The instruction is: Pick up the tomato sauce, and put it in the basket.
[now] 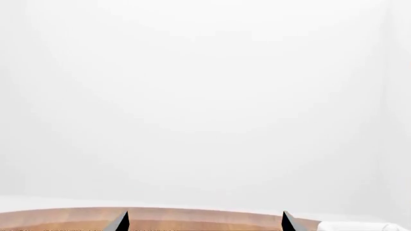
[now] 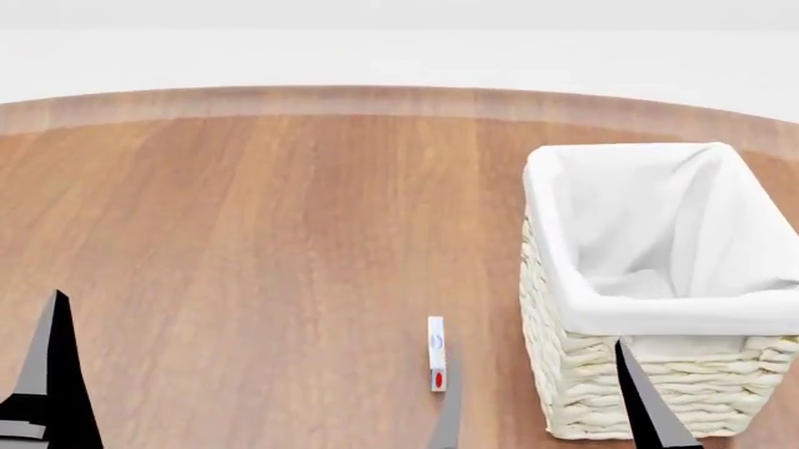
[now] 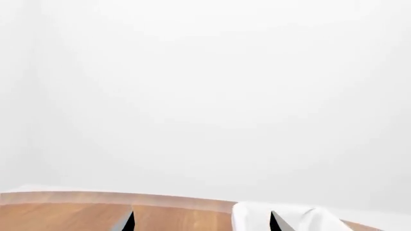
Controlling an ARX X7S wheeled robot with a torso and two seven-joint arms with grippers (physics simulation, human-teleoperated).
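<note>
The tomato sauce, the small red-labelled can the robot is meant to be picking up, is not showing in any of the three views, so I cannot say where it is sitting. The nearest candidate is a small slim white item with a blue mark and a red patch (image 2: 436,354), standing just beside the large cream-white woven wicker basket with its white cloth liner (image 2: 587,383), on the side facing the robot's left arm. It is too thin and small for me to tell what it is.

The basket is sitting on the brown wooden tabletop (image 2: 250,234), and its liner is looking empty.

The right gripper (image 3: 202,222) is hovering near the basket with its jaws apart and holding nothing. The left gripper (image 1: 204,222) is waiting well away from the basket, jaws likewise apart.

I judge the robot is at the searching step, with the grasp not yet begun. Next it is going to need the can in sight, probably by lowering its gaze.
</note>
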